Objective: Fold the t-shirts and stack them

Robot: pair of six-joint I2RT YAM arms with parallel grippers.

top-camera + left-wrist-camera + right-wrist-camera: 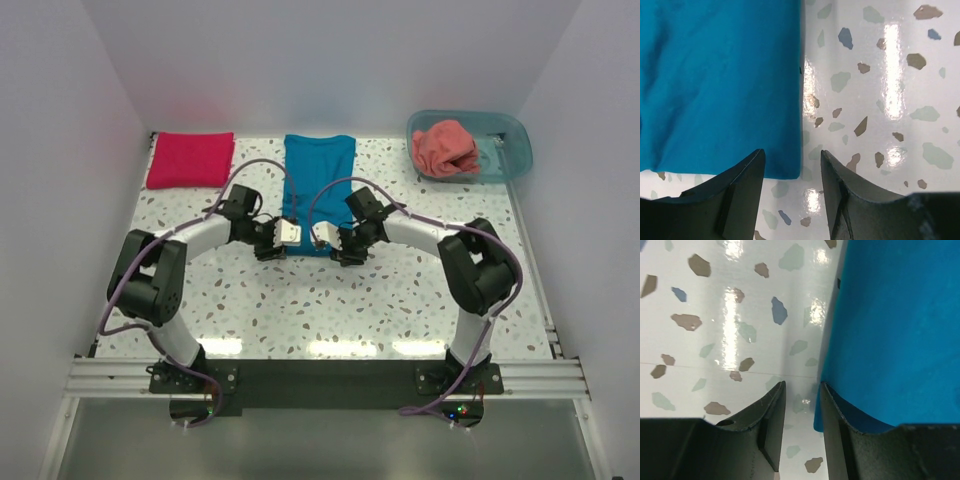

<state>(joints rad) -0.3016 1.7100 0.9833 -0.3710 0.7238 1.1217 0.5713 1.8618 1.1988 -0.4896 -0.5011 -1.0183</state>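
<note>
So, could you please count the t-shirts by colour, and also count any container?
teal-blue t-shirt: 1
crimson t-shirt: 1
salmon t-shirt: 1
plastic tub: 1
Total: 4 things, of which 3 are t-shirts

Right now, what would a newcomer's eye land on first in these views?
The teal-blue shirt lies flat at the far middle of the table, with the left gripper and right gripper open at its near edge. Next, the crimson shirt folded at far left and the salmon shirt crumpled in the tub at far right.
</note>
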